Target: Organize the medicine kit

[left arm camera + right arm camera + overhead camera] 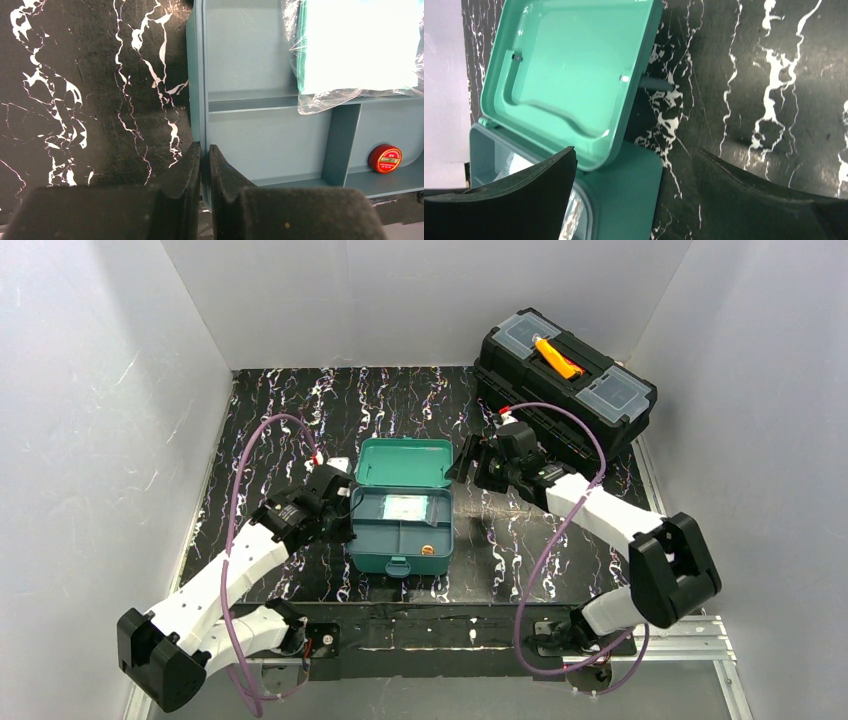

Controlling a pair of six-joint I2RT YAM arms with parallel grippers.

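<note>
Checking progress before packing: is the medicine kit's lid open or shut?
Open: the lid stands raised behind the inner tray, whose compartments are exposed.

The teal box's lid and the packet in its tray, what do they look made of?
Lid: probably moulded plastic, glossy mint green, with bright highlights and raised ribs. Packet: thin clear film, likely plastic, wrinkled and glinting at its edges; the pale contents are overexposed.

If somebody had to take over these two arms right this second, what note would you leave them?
Left claw: shut on the left wall of the medicine kit, steadying it.
Right claw: open beside the raised lid, holding nothing.
Done: lid open; wrapped packet and red tin lie in the tray.
Left: probably shutting the lid.
</note>
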